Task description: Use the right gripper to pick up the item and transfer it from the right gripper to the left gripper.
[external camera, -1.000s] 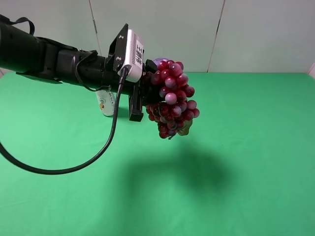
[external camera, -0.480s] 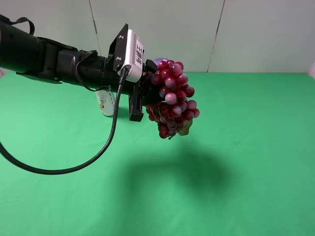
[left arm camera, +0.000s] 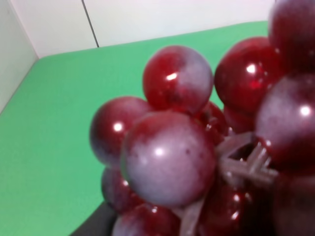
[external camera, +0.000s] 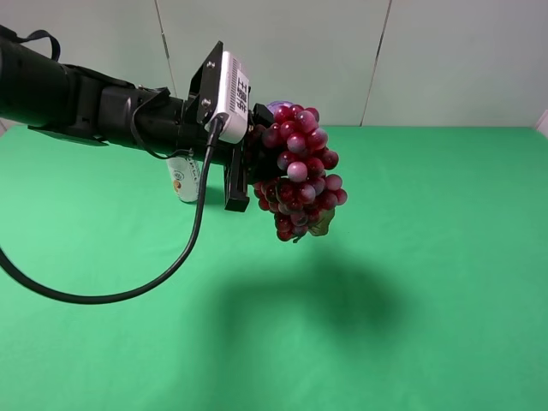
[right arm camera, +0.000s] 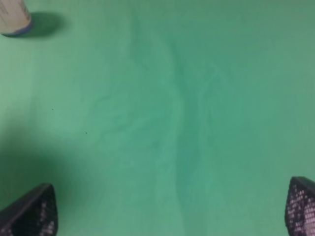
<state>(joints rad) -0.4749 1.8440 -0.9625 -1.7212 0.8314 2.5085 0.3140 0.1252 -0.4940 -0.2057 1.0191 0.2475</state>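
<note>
The bunch of dark-red and pinkish grapes point(external camera: 298, 169) hangs in the air over the green table, a dull leaf at its lower end. My left gripper point(external camera: 253, 163), with the white labelled box and thick cable, is shut on the bunch's left side and holds it up. In the left wrist view the grapes point(left arm camera: 167, 157) fill the right and lower part of the frame up close. My right gripper point(right arm camera: 165, 209) is out of the exterior high view. Its own wrist view shows two dark fingertips point(right arm camera: 29, 214) far apart, open and empty above bare green cloth.
A white bottle point(external camera: 182, 181) stands on the green table point(external camera: 445, 282) behind my left arm; it also shows in the right wrist view point(right arm camera: 12, 17). A purple lid point(external camera: 277, 106) peeks out behind the top of the grapes. The bunch's shadow lies on the cloth below.
</note>
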